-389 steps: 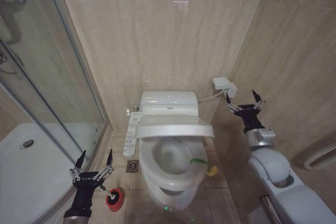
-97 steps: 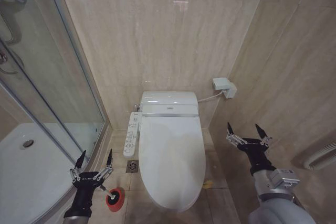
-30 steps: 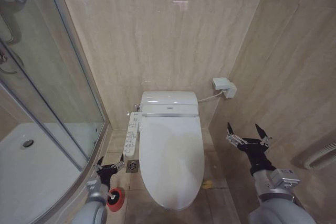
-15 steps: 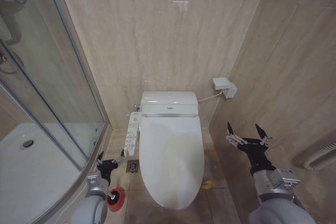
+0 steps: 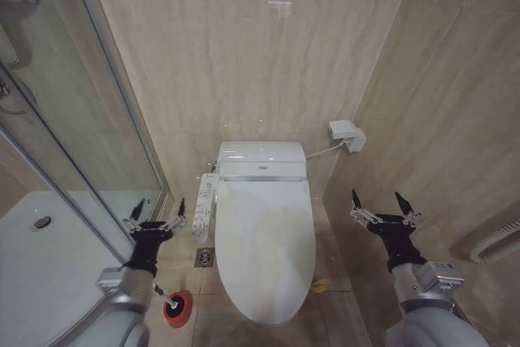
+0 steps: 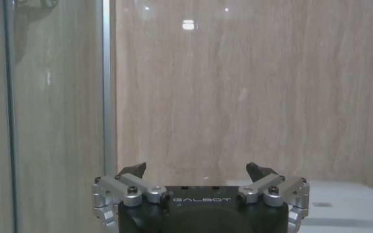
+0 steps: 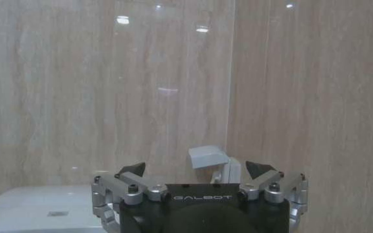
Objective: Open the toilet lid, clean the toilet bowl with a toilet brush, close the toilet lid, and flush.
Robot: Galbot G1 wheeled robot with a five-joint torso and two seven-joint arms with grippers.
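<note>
The white toilet lid (image 5: 264, 241) lies flat and closed, hiding the toilet bowl. On the floor left of the toilet, the toilet brush (image 5: 159, 291) stands in its red holder cup (image 5: 175, 312). My left gripper (image 5: 160, 205) hovers open above the floor, just left of the toilet's side control panel (image 5: 203, 207) and higher than the brush. The left wrist view shows the left gripper (image 6: 198, 170) open and empty. My right gripper (image 5: 380, 198) hangs open and empty right of the toilet, near the side wall. The right wrist view shows the right gripper (image 7: 196, 169) open too.
A glass shower enclosure (image 5: 89, 144) with a white tray (image 5: 32, 274) fills the left side. A white wall box (image 5: 345, 134) with a cable sits to the right of the toilet's back unit (image 5: 262, 158). A floor drain (image 5: 205, 258) and a yellow scrap (image 5: 322, 285) lie by the toilet base.
The lid, half raised 13 s ago, now lies closed. Over the last second my left arm rose and moved forward from beside the brush holder to beside the control panel. The right arm stayed still.
</note>
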